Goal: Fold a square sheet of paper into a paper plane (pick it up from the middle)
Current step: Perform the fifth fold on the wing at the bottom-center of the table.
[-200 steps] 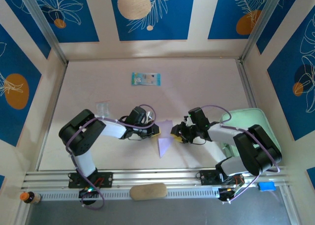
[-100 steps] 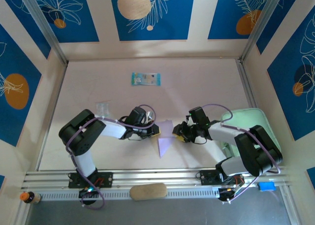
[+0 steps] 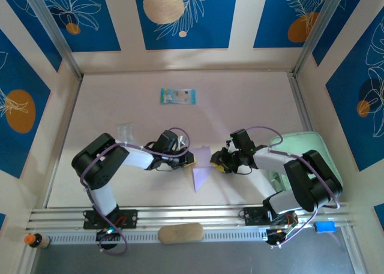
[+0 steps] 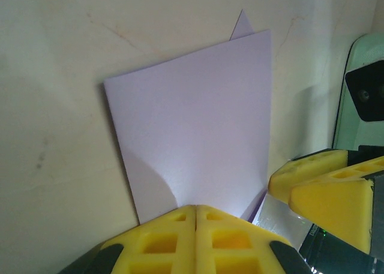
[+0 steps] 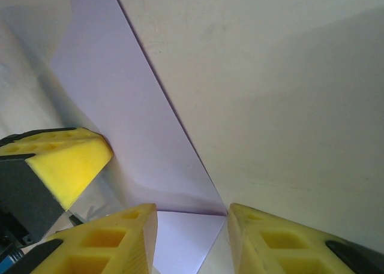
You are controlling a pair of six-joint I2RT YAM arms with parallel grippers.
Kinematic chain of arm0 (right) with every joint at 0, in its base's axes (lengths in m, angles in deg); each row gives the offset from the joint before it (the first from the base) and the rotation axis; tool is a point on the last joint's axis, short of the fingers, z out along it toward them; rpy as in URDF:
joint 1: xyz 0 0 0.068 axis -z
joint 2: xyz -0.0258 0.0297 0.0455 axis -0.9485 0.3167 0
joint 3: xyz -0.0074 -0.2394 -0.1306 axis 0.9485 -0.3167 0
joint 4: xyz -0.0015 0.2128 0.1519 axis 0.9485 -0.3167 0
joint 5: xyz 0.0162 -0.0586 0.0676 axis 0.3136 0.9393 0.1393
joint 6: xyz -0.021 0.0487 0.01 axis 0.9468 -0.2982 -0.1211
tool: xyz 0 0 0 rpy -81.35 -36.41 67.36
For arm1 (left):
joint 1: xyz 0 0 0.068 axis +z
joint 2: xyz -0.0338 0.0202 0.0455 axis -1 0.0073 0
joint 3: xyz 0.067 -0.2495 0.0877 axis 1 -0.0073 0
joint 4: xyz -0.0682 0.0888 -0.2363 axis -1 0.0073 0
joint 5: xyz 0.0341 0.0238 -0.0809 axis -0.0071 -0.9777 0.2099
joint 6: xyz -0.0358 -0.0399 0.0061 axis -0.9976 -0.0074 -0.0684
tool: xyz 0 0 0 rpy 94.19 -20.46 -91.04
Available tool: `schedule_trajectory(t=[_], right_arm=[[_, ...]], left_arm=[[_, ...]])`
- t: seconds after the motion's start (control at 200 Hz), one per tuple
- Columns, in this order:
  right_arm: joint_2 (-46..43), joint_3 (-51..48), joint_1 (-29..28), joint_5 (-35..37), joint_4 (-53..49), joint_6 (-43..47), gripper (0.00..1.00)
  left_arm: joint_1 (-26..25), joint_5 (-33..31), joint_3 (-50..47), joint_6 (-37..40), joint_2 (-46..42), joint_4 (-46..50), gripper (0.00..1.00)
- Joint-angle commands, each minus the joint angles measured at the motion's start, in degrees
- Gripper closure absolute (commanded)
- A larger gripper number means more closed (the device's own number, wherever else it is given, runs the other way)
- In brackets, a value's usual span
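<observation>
1. at the centre of the top view, low on the table (image 3: 240, 106), the square sheet of paper (image 3: 200, 171) lies between the 2 arms. it is doubled over: in the left wrist view a second layer's corner peeks past its upper edge.
2. the left gripper (image 3: 189, 159) is clenched, fingers flush together with nothing seen between them. its tips meet the sheet's near edge at the bottom of the left wrist view, and it seems to pin the sheet rather than pinch it.
3. the right gripper (image 3: 215, 160) has its jaws parted, straddling the sheet's opposite edge at the bottom of the right wrist view. it grasps nothing.
4. step in hand, as i judge it: an early fold, with 1 side held down while the other is worked. there is no dart shape yet.
5. the next move likely calls for the right gripper to take the free edge and bring it to the centre line, with the pinned side kept down. thin paper could slip or buckle.
6. writing: the blue-green printed packet (image 3: 177, 96), upper centre of the top view, carries print too small to read. the sheet, the yellow fingers and the mint-green tray (image 3: 306, 145) at the right show no writing.
</observation>
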Motion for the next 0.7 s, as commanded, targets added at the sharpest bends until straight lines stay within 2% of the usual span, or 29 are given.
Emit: schedule_trajectory(t=[0.0,0.23,0.335,0.41,0.59,0.69], right_arm=[[1.76,1.24,-1.21,-2.64,2.2,-0.01,0.64],[-3.84,1.53,-2.36,6.05,-5.96,0.16,0.68],[-7.19,0.89,-3.13,7.19,-7.01,0.1,0.67],[-7.91,0.06,-4.04,5.29,-4.57,0.81,0.67],[-3.01,-0.02,-8.4,-0.64,2.76,0.45,0.9],[0.6,1.63,-11.67,1.12,2.69,-0.41,0.94]], left_arm=[[-0.15,-1.81,-1.8,0.19,1.21,3.57,0.99],[0.02,-1.32,1.62,2.3,-1.59,7.31,0.97],[0.09,-1.19,2.99,3.19,-1.58,8.79,0.97],[0.06,-1.1,3.13,3.13,-1.28,8.7,0.97],[0.21,-1.01,3.13,2.87,-1.64,7.99,0.97],[0.14,-0.94,3.78,2.84,-2.66,8.37,0.96]])
